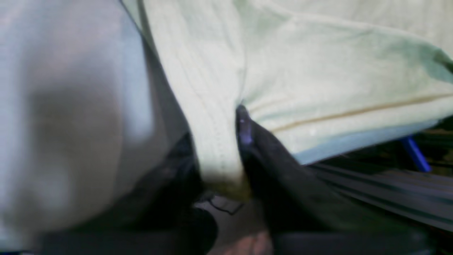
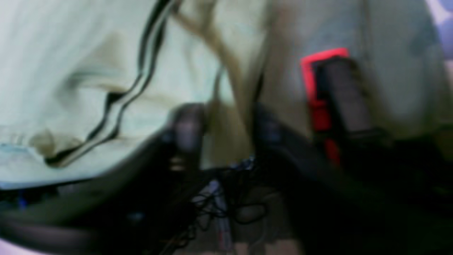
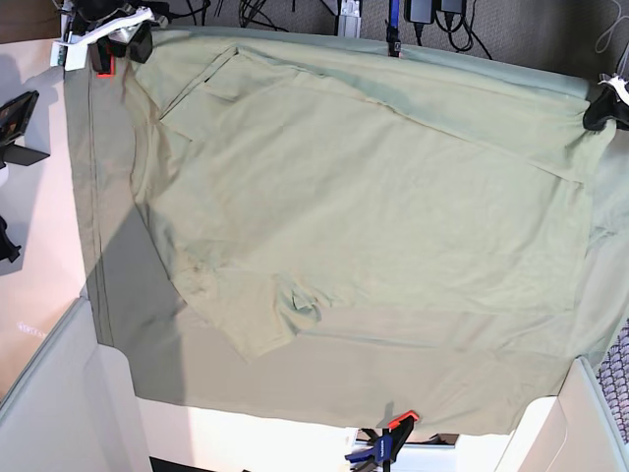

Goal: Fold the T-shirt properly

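The pale green T-shirt (image 3: 373, 216) lies spread over the green tablecloth (image 3: 295, 388), with a crumpled bump near its front edge. My left gripper (image 3: 601, 106) is at the table's far right corner, where a corner of the shirt runs up to it. In the left wrist view a hemmed band of the T-shirt (image 1: 318, 71) lies between the parted fingers of the left gripper (image 1: 217, 141). My right gripper (image 3: 116, 44) is at the far left corner. In the blurred right wrist view the right gripper (image 2: 226, 127) holds pale T-shirt cloth (image 2: 70, 71).
A red clamp (image 2: 318, 92) sits close to the right gripper, also at the corner (image 3: 101, 64). Another clamp (image 3: 393, 438) holds the cloth at the front edge, and a blue one (image 3: 393, 34) at the back. White panels (image 3: 59, 403) flank the front corners.
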